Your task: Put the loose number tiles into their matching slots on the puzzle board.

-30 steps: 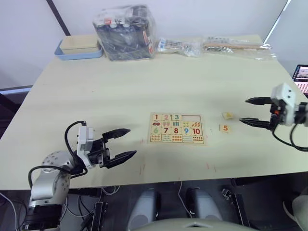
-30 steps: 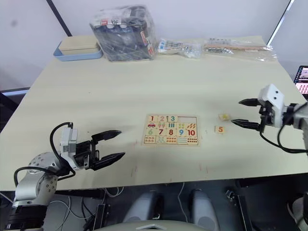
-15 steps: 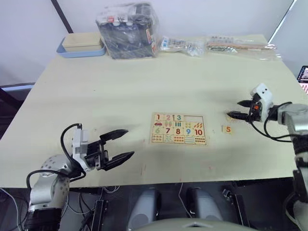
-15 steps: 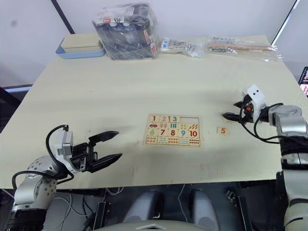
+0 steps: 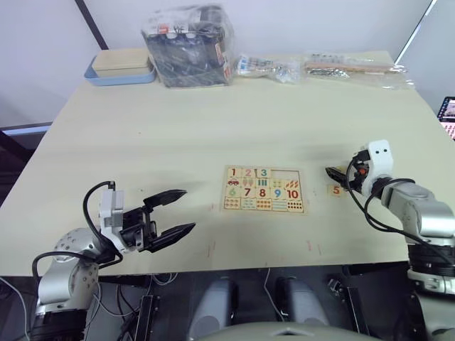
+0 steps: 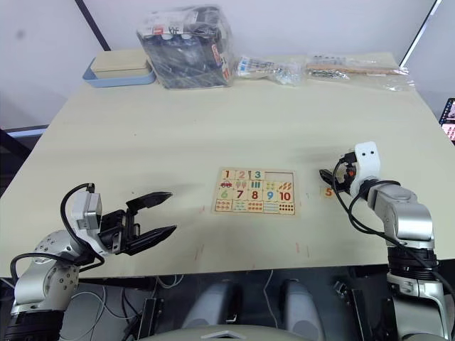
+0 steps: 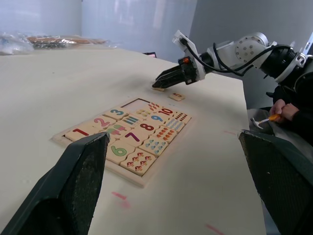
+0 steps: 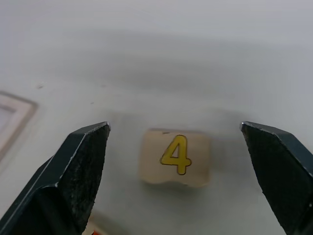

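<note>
The puzzle board [image 5: 264, 190] lies flat near the middle of the tabletop [image 5: 178, 135], with 1, 2 and 3 seated in its top row and two slots [image 5: 287, 173] beside them bare. The right end effector [image 8: 177, 161] hangs spread wide around the 4 tile [image 8: 176, 157], fingers clear of it. The 5 tile [image 5: 335, 190] rests just beside. The left end effector [image 5: 175, 212] is spread too, holding nothing, well away from the board.

Pale wooden table [image 5: 178, 135]; white wall [image 5: 298, 21] behind.
</note>
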`<state>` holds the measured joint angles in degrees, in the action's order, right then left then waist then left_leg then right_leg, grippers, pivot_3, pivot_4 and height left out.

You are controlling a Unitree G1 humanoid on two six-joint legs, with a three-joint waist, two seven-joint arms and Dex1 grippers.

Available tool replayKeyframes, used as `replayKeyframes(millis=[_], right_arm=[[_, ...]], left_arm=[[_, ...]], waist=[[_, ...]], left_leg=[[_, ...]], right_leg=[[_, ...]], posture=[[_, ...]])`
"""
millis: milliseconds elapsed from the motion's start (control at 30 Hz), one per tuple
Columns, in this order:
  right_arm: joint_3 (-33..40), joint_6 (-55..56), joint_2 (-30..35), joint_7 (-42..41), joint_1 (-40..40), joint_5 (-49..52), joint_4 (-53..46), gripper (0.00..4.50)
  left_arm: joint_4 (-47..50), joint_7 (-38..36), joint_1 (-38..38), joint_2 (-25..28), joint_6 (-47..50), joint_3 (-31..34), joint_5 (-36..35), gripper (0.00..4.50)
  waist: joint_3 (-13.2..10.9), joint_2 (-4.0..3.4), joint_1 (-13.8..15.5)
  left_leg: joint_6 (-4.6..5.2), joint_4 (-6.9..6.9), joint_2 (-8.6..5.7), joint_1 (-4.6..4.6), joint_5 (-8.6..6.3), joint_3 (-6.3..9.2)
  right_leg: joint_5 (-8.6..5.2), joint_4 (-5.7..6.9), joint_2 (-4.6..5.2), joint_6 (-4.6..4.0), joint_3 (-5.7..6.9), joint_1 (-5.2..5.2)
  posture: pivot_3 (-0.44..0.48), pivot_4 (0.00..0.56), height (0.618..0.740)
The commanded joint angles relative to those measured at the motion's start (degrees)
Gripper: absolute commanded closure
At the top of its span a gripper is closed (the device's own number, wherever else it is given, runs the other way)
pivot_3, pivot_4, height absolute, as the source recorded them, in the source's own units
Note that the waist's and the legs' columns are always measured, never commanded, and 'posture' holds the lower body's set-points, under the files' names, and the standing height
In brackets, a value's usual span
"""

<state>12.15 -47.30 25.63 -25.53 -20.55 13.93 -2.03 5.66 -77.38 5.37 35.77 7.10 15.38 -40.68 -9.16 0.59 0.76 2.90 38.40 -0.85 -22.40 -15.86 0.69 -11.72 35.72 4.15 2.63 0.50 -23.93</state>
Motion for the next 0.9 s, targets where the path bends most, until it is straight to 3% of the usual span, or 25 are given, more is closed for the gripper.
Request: replayKeyframes(millis=[33, 333, 700, 733, 833, 900], right_arm=[[1.77, -0.34, -1.18, 4.6, 0.63, -0.27, -3.37, 0.04], [0.61, -1.01, -8.22, 14.38, 5.22, -1.16, -8.89, 0.04], [-1.2, 2.02, -12.0, 18.3, 7.13, -2.69, -10.27, 0.04], [-1.18, 2.29, -12.08, 18.39, 7.04, -2.73, -10.0, 0.56], [-1.47, 2.73, -11.87, 17.82, 7.21, -2.58, -9.76, 1.41], [-1.45, 3.0, -11.79, 17.73, 7.41, -2.51, -10.03, 2.4]], left_arm=[[1.96, -0.3, 0.05, 0.79, -0.01, 1.39, -1.03, 0.0], [2.37, -0.45, 0.04, 0.7, 0.01, 2.41, -2.2, 0.0], [3.3, 0.41, -0.34, 0.52, 0.84, 1.84, -2.38, 0.0], [3.42, 0.54, -0.44, 0.5, 0.97, 1.76, -2.36, 0.0], [3.83, 0.73, -0.52, 0.51, 1.39, 1.76, -2.37, 0.0], [4.11, 0.85, -0.48, 0.53, 1.65, 1.85, -2.38, 0.0]], waist=[[0.0, 0.0, -0.06], [0.03, 0.04, -0.07], [0.03, 0.05, -0.4], [0.03, 0.05, -0.52], [0.03, 0.05, -0.83], [0.03, 0.05, -1.2]], left_leg=[[0.0, 0.0, 0.0, 0.0, 0.0, -0.03], [0.01, -0.01, 0.04, 0.14, 0.0, -0.04], [0.01, -0.01, 0.08, 0.39, 0.0, -0.14], [0.01, -0.01, 0.08, 0.39, 0.0, -0.14], [0.01, -0.01, 0.08, 0.39, 0.0, -0.15], [0.01, -0.02, 0.08, 0.39, 0.0, -0.16]], right_leg=[[0.0, 0.0, -0.01, 0.0, -0.02, 0.0], [-0.01, 0.07, -0.15, 0.01, -0.01, 0.07], [-0.03, 0.09, -0.23, 0.03, -0.11, 0.24], [-0.03, 0.09, -0.24, 0.03, -0.12, 0.24], [-0.03, 0.09, -0.24, 0.03, -0.13, 0.24], [-0.03, 0.09, -0.24, 0.03, -0.15, 0.24]], posture=[[0.0, 0.15, 0.74], [0.0, 0.15, 0.74], [0.0, 0.15, 0.74], [0.0, 0.15, 0.74], [0.0, 0.15, 0.74], [0.0, 0.15, 0.74]])
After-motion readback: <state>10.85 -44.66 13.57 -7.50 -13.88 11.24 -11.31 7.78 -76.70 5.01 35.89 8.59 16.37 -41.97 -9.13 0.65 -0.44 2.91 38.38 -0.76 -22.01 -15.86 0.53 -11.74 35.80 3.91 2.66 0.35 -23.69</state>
